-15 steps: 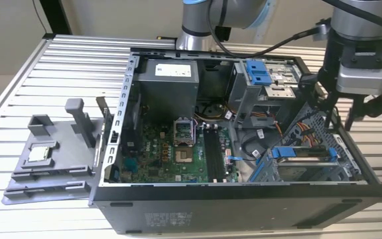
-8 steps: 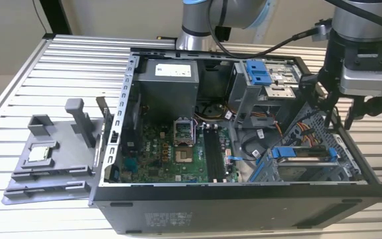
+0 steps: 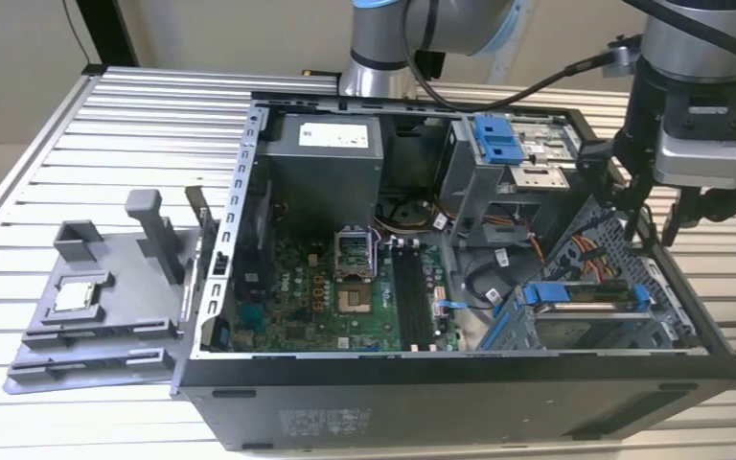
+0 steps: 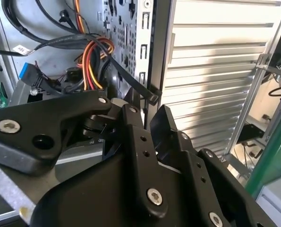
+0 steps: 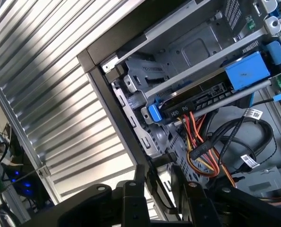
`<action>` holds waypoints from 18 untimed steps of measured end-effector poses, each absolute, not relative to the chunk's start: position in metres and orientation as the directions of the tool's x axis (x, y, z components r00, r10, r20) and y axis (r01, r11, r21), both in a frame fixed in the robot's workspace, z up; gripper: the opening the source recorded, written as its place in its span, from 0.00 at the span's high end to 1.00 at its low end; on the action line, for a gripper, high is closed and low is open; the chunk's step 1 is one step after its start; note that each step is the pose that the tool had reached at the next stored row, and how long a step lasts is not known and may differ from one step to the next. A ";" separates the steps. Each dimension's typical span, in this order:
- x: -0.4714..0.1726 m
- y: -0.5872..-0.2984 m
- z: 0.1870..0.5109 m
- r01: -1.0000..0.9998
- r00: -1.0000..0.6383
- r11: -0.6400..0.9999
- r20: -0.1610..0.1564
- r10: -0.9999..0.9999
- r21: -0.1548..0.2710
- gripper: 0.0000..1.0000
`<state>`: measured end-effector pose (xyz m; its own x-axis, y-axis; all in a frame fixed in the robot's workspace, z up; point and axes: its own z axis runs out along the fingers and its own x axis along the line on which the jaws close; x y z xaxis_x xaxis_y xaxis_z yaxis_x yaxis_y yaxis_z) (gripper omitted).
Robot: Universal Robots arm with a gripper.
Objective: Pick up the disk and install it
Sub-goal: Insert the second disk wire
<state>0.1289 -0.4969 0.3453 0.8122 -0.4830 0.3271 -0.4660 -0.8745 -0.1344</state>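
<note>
Open computer case (image 3: pixel 445 398) on the ribbed counter (image 3: pixel 112 125). The blue-framed disk (image 3: pixel 583 297) sits in the drive cage (image 3: pixel 631 335) at the exterior view's lower right. The pincer (image 3: pixel 655 235) hangs released and empty, just beside the case wall near the cage.

Disk (image 5: pixel 244 72) mostly hidden in bay (image 5: pixel 187 52) (1 edge showing), arm (image 3: pixel 406 29) cropped

Slatted metal table (image 3: pixel 112 144), beige bg wall (image 3: pixel 215 29)
</note>
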 end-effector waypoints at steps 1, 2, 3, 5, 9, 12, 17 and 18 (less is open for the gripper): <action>0.129 -0.497 0.345 -0.466 0.812 -0.874 0.327 -0.483 -0.135 0.00; 0.130 -0.497 0.345 -0.466 0.812 -0.874 0.326 -0.484 -0.137 0.00; 0.130 -0.497 0.345 -0.466 0.812 -0.874 0.325 -0.485 -0.138 0.00; 0.130 -0.497 0.345 -0.466 0.812 -0.873 0.324 -0.486 -0.143 0.00; 0.131 -0.497 0.345 -0.466 0.812 -0.872 0.320 -0.489 -0.150 0.00; 0.131 -0.497 0.345 -0.466 0.811 -0.871 0.318 -0.491 -0.156 0.00; 0.131 -0.497 0.345 -0.466 0.811 -0.871 0.317 -0.492 -0.159 0.00; 0.131 -0.497 0.345 -0.466 0.811 -0.871 0.317 -0.492 -0.159 0.00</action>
